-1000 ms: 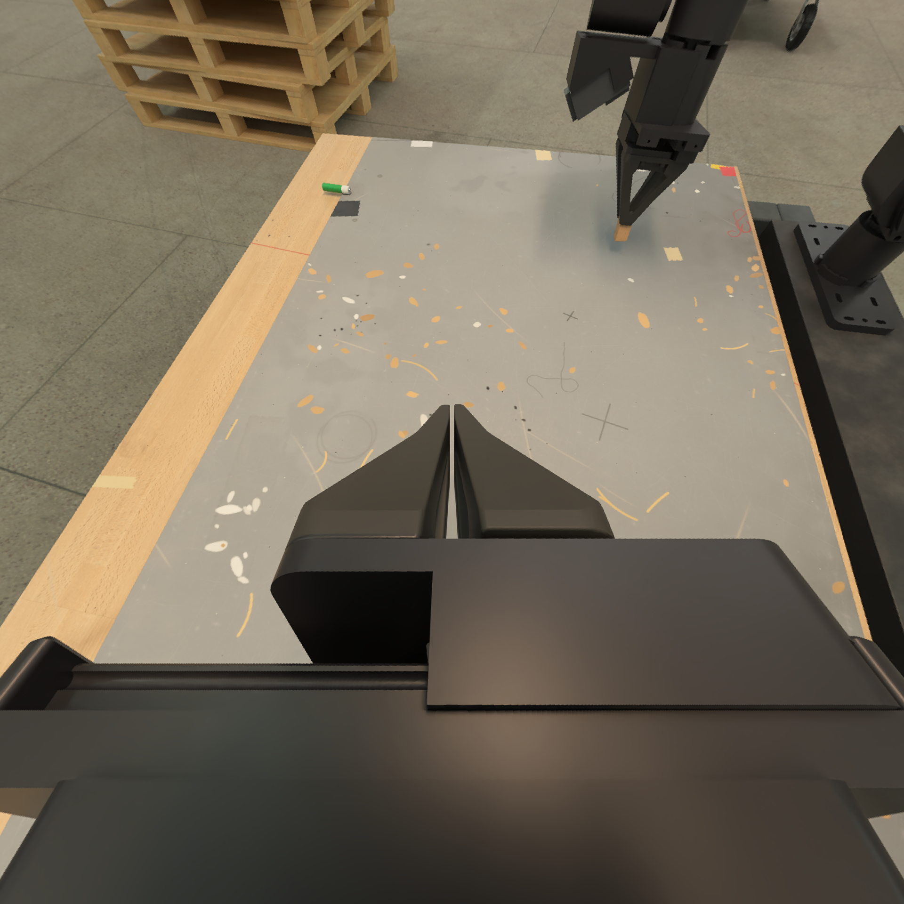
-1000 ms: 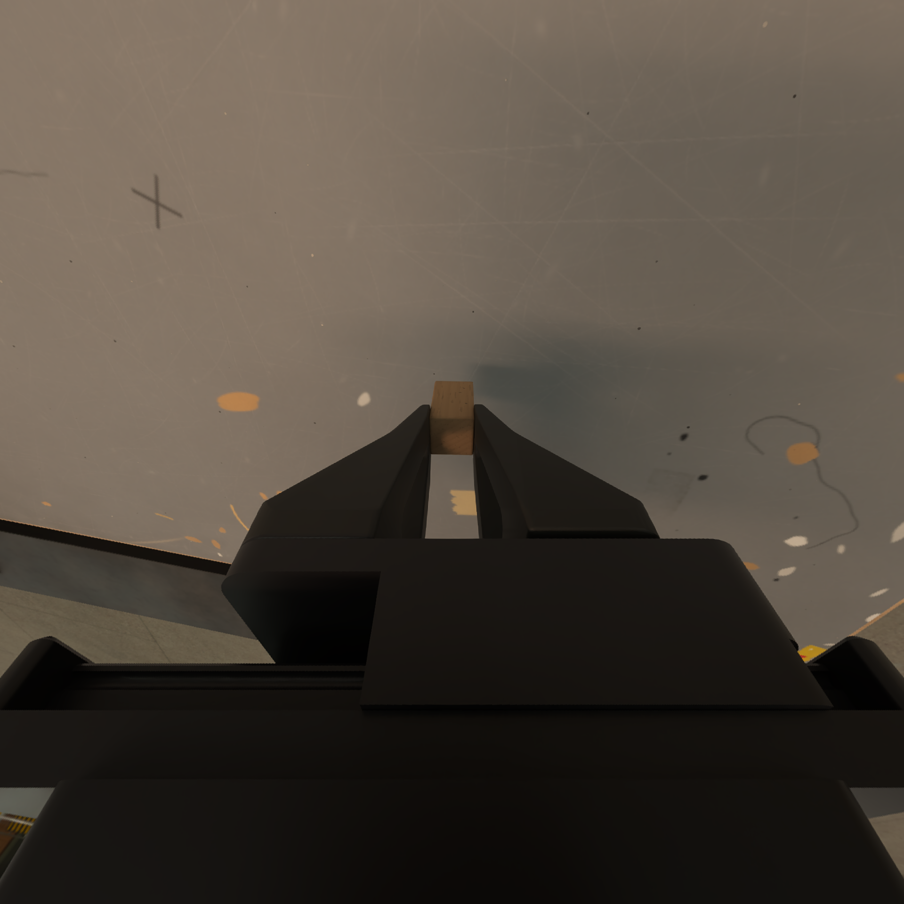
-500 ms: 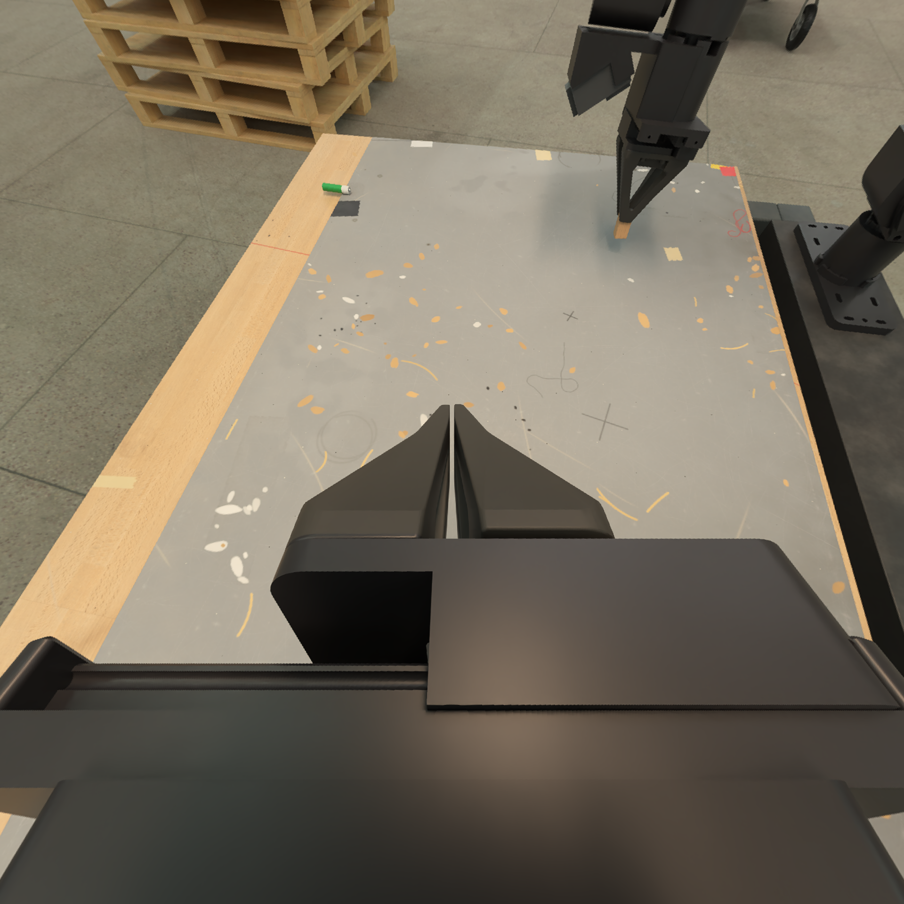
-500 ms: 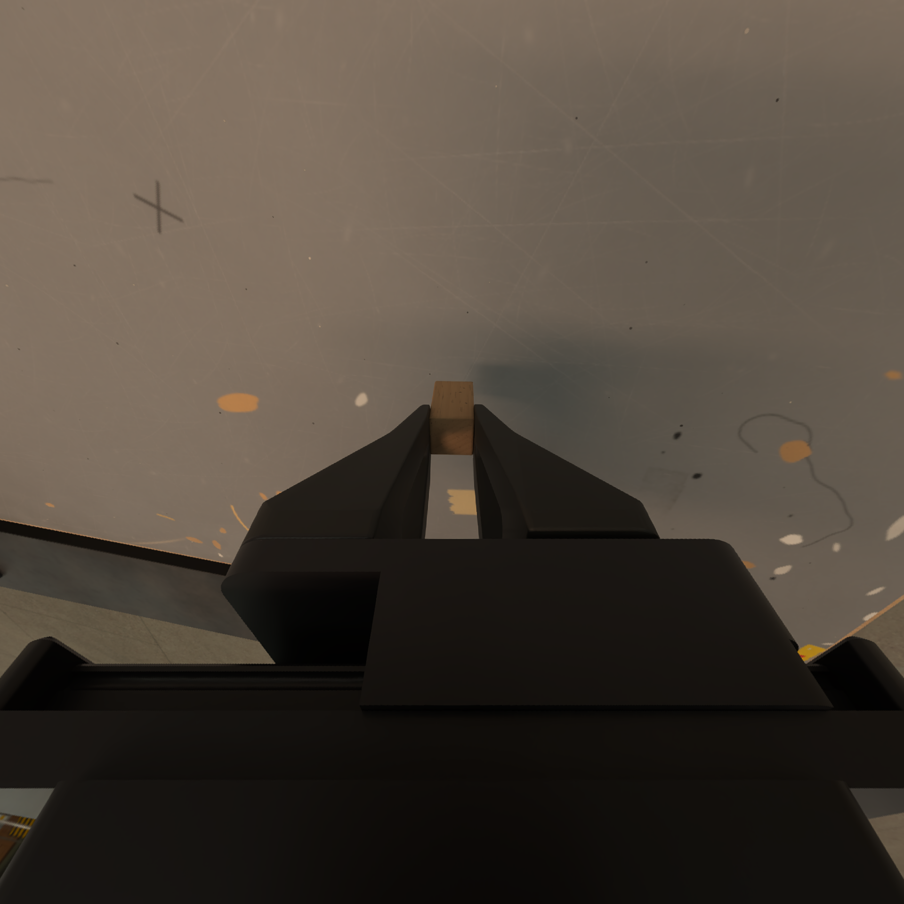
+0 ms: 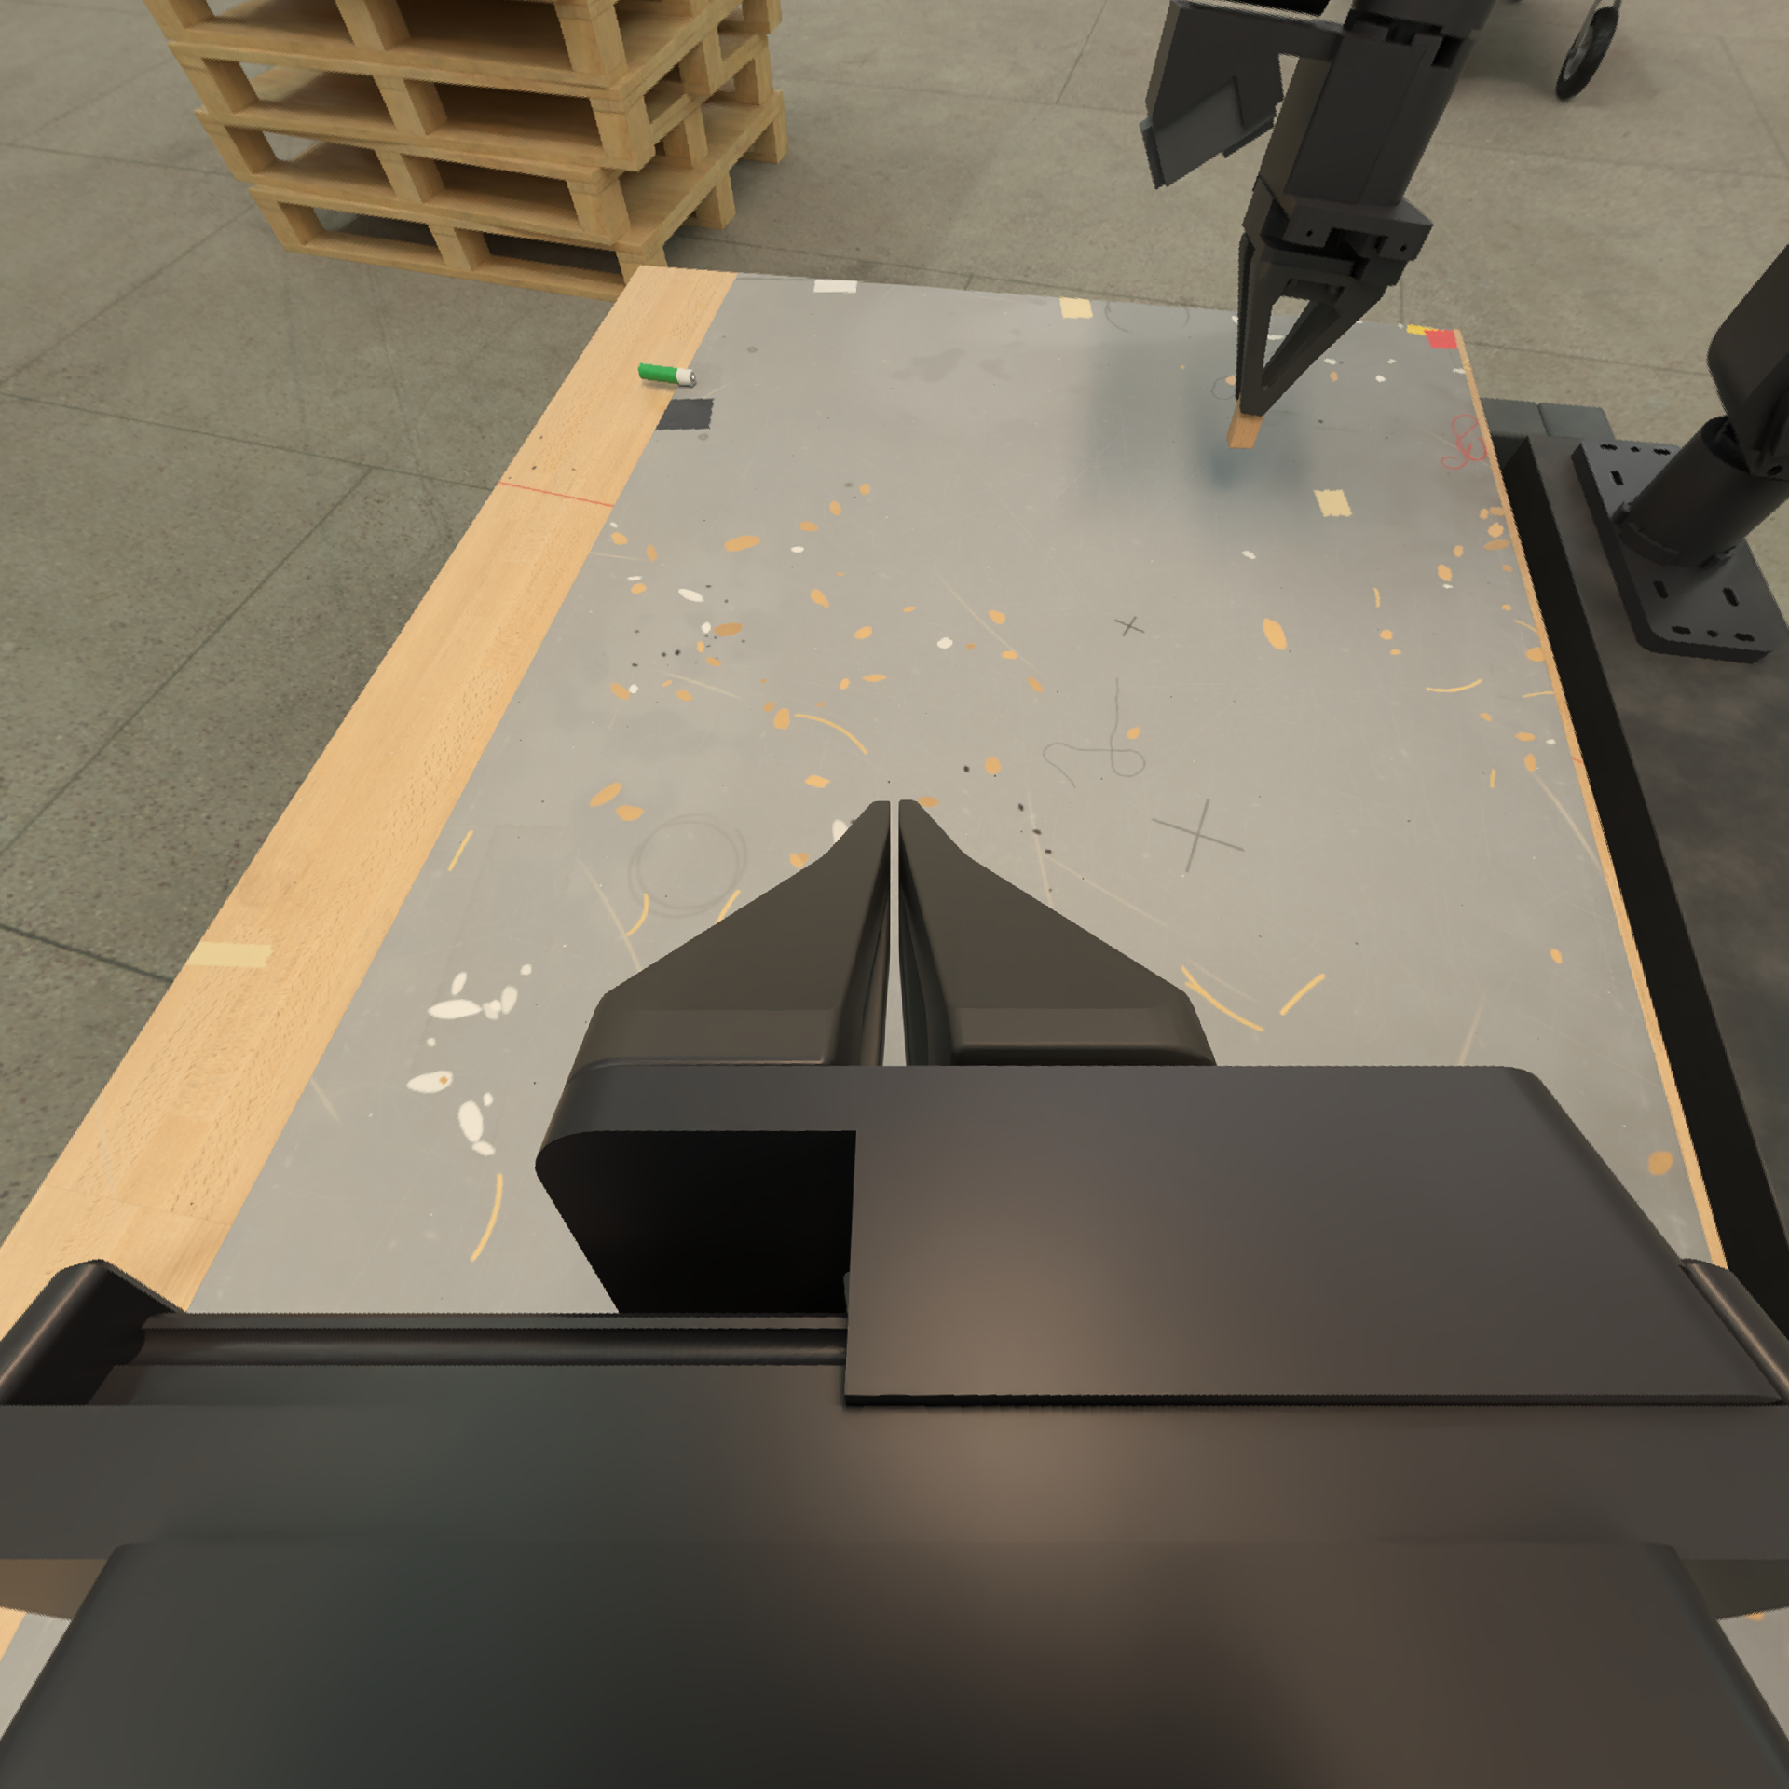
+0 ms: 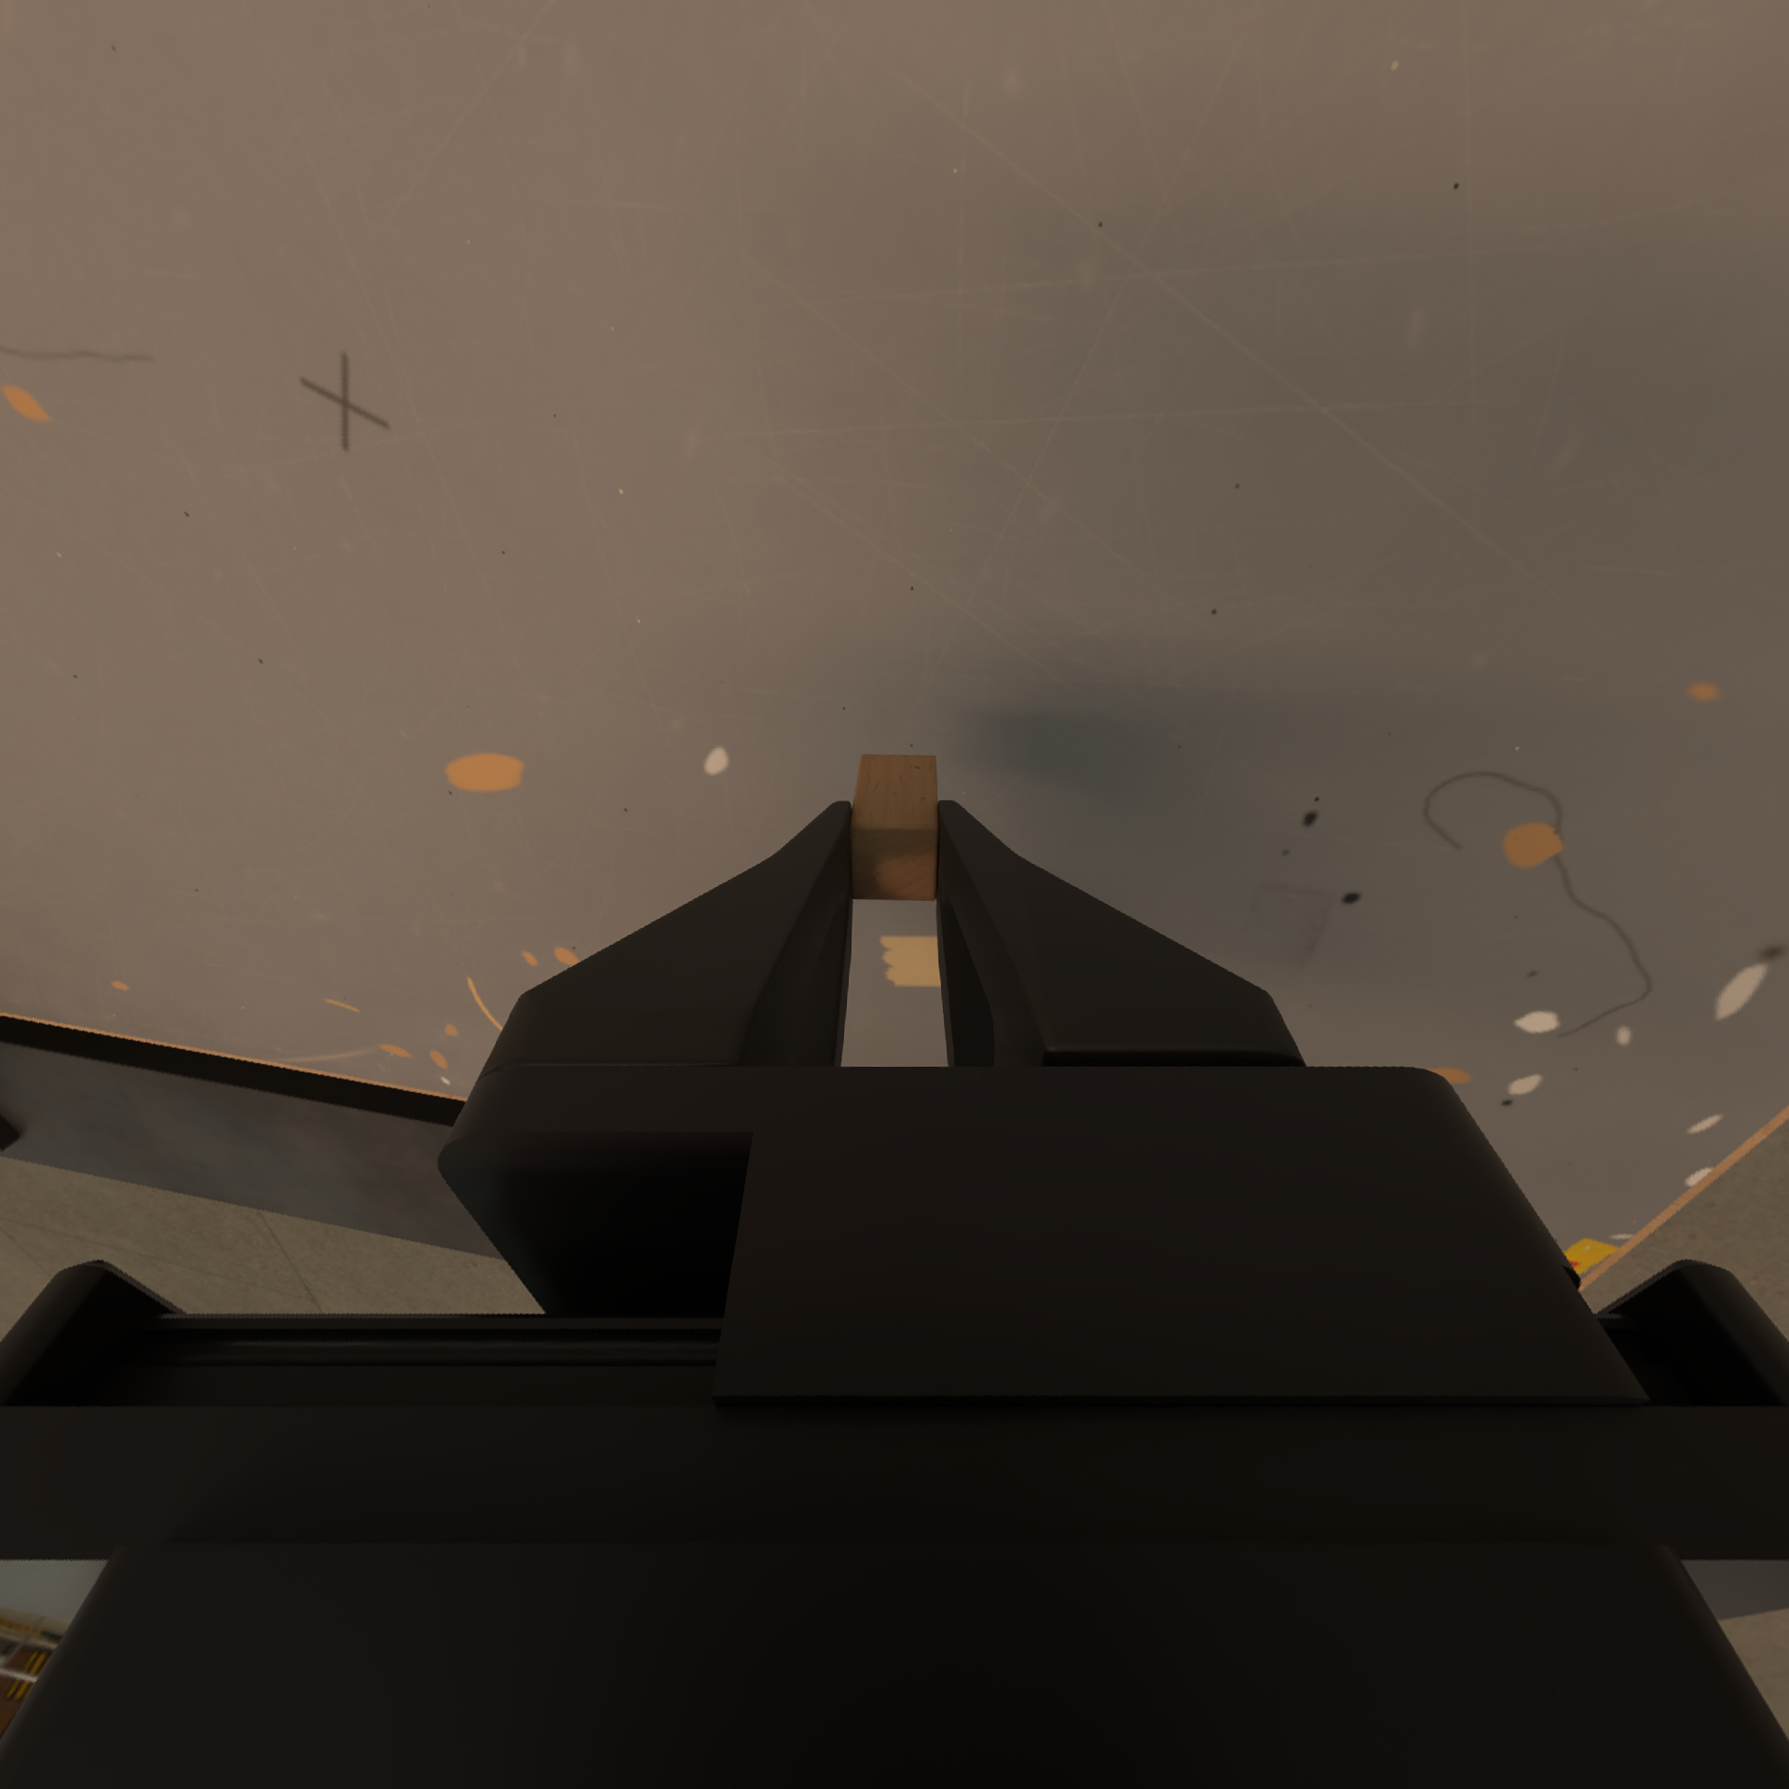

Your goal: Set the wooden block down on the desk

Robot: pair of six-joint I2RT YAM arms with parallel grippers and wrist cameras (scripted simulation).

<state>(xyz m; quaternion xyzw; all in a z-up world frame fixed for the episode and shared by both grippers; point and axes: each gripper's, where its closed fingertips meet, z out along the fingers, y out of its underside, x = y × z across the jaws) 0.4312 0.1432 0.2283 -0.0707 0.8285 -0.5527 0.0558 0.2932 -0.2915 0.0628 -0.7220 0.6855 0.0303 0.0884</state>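
My right gripper [image 6: 895, 823] is shut on a small wooden block [image 6: 895, 840], which sticks out past the fingertips. In the left wrist view the same gripper [image 5: 1252, 402] points down at the far right of the desk and holds the block [image 5: 1244, 430] just above the grey desk top [image 5: 968, 484], over a soft shadow. Whether the block touches the surface I cannot tell. My left gripper [image 5: 894, 808] is shut and empty, well above the middle of the desk.
A green battery [image 5: 666, 374] lies at the desk's far left on the wooden border [image 5: 387, 736]. Stacked wooden pallets [image 5: 484, 126] stand on the floor beyond. The right arm's base [image 5: 1684, 571] sits on a dark platform right of the desk. A tape patch [image 5: 1332, 503] lies near the block.
The right gripper with the block has moved a little away from the desk top and slightly farther; the marks in its view have drifted. The left gripper has not moved.
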